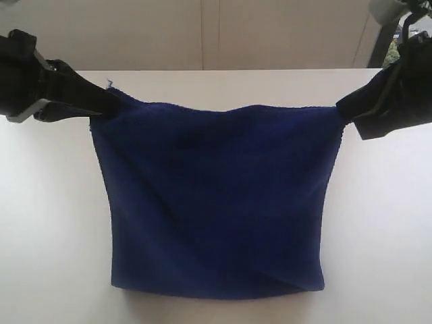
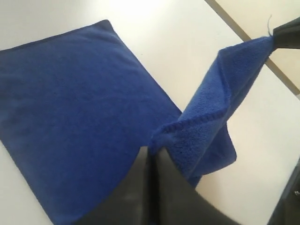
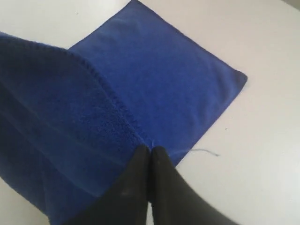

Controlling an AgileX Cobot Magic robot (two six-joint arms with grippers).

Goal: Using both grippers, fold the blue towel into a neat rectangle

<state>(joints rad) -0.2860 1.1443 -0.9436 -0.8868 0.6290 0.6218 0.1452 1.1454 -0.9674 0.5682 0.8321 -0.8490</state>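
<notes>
We see the blue towel (image 1: 212,202) filling the middle of the exterior view. Its upper edge is raised and stretched between two corners, and its lower part lies on the white surface (image 1: 47,223). At upper left, the left end effector (image 1: 101,106) is pressed together on one corner. At upper right, the right end effector (image 1: 343,111) pinches the other. The frame edges cut off both arms. In that view the raised layer hides the flat part beneath it.
</notes>
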